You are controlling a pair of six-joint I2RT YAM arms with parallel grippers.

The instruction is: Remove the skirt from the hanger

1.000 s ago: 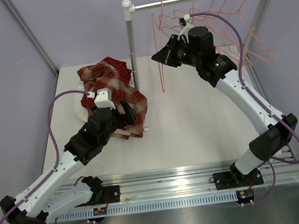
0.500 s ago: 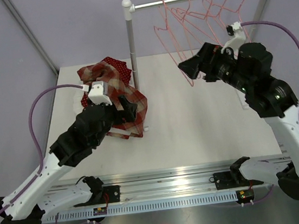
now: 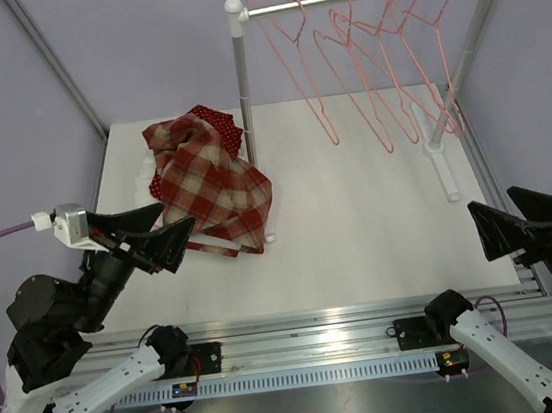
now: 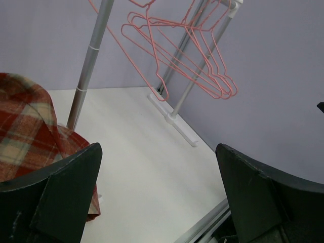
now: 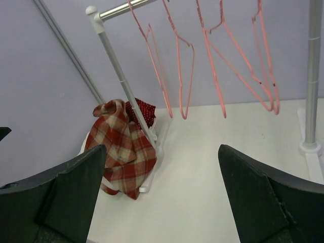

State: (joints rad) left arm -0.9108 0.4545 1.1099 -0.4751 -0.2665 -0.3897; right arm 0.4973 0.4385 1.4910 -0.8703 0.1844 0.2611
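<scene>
Metal clothes rack (image 3: pixel 242 80) upright on white table (image 3: pixel 359 226); red dotted cloth (image 3: pixel 217 116) bunched near rack post.

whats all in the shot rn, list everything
skirt: one, red and tan plaid, heaped on the table left of the rack's left post, off any hanger
dotted cloth: one, red with white dots, showing behind the skirt
hangers: about five, they overlap; pink wire, all bare, on the rail
rack: one, silver with white caps and feet, at the far side of the table
table: one, white
left gripper: black, open, empty, near edge beside the skirt
right gripper: black, open, empty, near right edge
</scene>
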